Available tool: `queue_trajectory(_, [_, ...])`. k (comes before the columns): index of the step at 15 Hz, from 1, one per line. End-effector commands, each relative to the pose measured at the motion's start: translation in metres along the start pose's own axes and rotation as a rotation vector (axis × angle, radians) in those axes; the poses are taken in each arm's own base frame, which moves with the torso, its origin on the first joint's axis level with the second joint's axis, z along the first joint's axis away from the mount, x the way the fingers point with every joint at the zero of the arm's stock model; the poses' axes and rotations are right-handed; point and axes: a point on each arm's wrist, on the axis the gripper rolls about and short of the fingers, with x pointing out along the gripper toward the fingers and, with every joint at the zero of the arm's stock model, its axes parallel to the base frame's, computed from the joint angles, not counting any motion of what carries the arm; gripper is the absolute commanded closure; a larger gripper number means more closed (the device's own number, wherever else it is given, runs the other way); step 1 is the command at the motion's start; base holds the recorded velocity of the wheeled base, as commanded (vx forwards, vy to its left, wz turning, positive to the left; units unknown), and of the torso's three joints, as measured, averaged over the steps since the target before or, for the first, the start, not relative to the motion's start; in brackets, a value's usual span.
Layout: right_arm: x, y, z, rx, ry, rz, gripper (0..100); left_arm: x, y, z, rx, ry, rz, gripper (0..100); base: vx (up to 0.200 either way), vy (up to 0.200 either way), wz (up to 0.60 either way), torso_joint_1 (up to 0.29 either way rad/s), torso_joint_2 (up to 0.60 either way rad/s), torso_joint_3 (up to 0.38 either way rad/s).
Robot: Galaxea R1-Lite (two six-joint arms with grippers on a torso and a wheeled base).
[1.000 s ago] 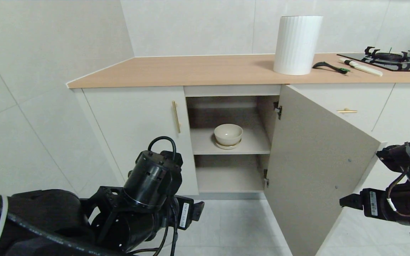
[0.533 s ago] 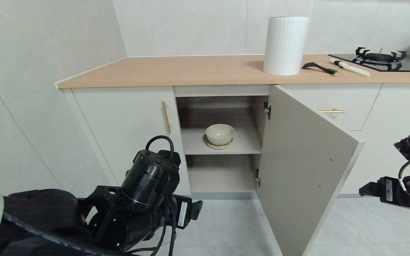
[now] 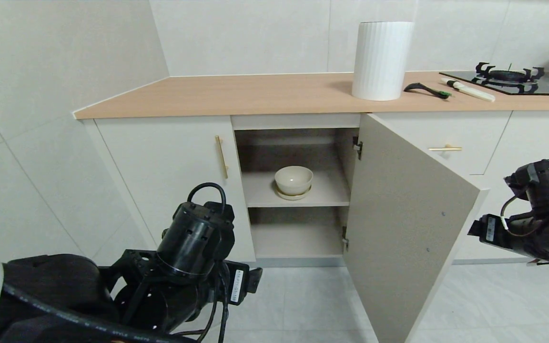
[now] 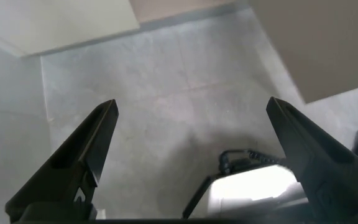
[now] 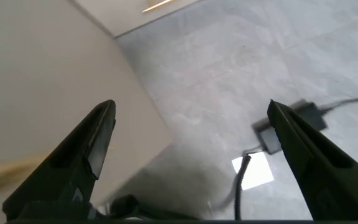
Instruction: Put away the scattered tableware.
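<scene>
A beige bowl (image 3: 293,179) sits on a small plate (image 3: 293,195) on the upper shelf (image 3: 327,193) of the open cabinet. My left gripper (image 4: 191,124) hangs low in front of the closed left door, open, with bare floor tiles between its fingers. My right gripper (image 5: 191,124) is also open and holds nothing; it is beside the outer face of the swung-out cabinet door (image 5: 42,74). In the head view the left arm (image 3: 193,252) is at the lower left and the right arm (image 3: 539,214) is right of the door (image 3: 408,209).
On the wooden countertop (image 3: 236,95) stand a white ribbed cylinder (image 3: 381,59), a black utensil (image 3: 427,89) and a white knife (image 3: 470,90), next to a gas hob (image 3: 513,78). The lower shelf (image 3: 298,240) is bare. A cable and small box (image 5: 272,137) lie on the floor.
The head camera shifted, sliding the whole scene left. My right arm has moved level and turned its wrist slightly beside the door. The left arm barely moved.
</scene>
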Motion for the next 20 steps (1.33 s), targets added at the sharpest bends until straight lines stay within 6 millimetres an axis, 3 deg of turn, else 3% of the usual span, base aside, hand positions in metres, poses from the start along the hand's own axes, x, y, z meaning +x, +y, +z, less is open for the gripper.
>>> queue_trajectory(1, [0.015,0.011,-0.001,-0.019,0.032,0.017,0,-0.002,0.002,0.0,0.0,-0.006,0.005,0,0.0,0.0,0.0,0.0,0.0,0.0])
queue_trajectory(5, [0.009,0.041,-0.006,-0.071,0.042,0.127,0,-0.008,0.006,0.002,0.012,-0.03,0.003,0,0.0,0.0,0.0,0.0,0.0,0.0])
queue_trajectory(8, [0.008,0.081,-0.018,-0.121,0.064,0.213,0,-0.01,0.006,0.006,0.009,-0.054,0.001,0,0.0,0.0,0.0,0.0,0.0,0.0])
queue_trajectory(13, [0.022,0.132,-0.035,-0.191,0.101,0.294,0,-0.008,0.009,0.014,-0.018,-0.136,0.049,0,0.0,0.0,0.0,0.0,0.0,0.0])
queue_trajectory(16, [0.03,0.154,-0.034,-0.21,0.092,0.327,0,-0.016,0.012,0.012,0.019,-0.154,0.045,0,0.0,0.0,0.0,0.0,0.0,0.0])
queue_trajectory(17, [0.033,0.165,-0.033,-0.217,0.082,0.344,0,-0.021,0.017,0.006,0.107,-0.176,0.047,0,0.0,0.0,0.0,0.0,0.0,0.0])
queue_trajectory(20, [0.045,0.181,-0.029,-0.215,0.066,0.36,0,-0.019,0.016,0.005,0.098,-0.225,0.041,0,0.0,0.0,0.0,0.0,0.0,0.0])
